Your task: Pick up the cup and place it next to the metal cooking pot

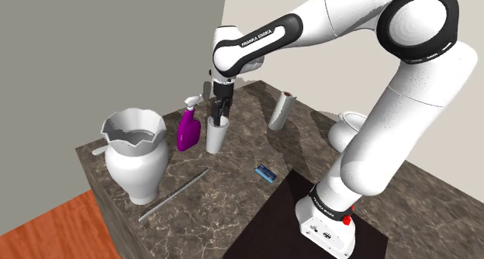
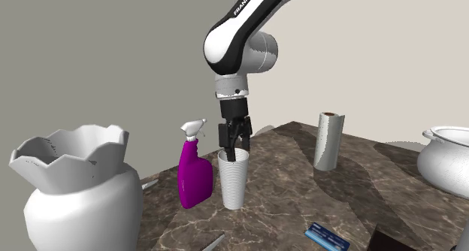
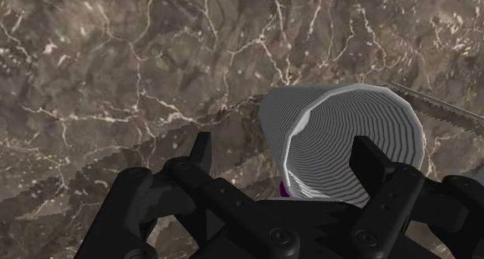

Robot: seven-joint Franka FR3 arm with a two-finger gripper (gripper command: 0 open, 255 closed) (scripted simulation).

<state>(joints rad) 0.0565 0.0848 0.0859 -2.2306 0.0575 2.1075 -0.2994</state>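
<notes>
1. A big white vase (image 1: 133,160) (image 2: 75,193) with a wavy rim stands well to the shoulder view's left of the cup, near the table's corner.
2. A thin grey rod (image 1: 174,194) lies flat on the table, in front of the cup and over toward the vase.
3. A purple spray bottle (image 1: 188,130) (image 2: 195,176) with a white head stands upright just beside the cup, on the cup's left in both exterior views.
4. The cup (image 1: 217,136) (image 2: 233,182) (image 3: 349,137) is white and ribbed. It stands upright, mouth up, on the dark marbled table (image 1: 209,212).
5. The black gripper (image 1: 222,114) (image 2: 234,140) (image 3: 285,155) hangs straight down over the cup with its fingers apart.
   - One fingertip (image 3: 366,160) dips inside the cup's mouth.
   - The other fingertip (image 3: 203,150) sits outside, clear of the cup's wall.
   - The rim runs between them and is not gripped.
6. A small flat blue thing (image 1: 266,172) (image 2: 327,236) lies on the table to the cup's right, nearer the stand.
7. A paper roll (image 1: 281,111) (image 2: 329,141) stands on end farther to the cup's right.
8. A pale grey round pot (image 1: 347,130) (image 2: 447,161) sits farthest right, well apart from the cup. In the shoulder view it is partly hidden behind the white arm (image 1: 403,102).
</notes>
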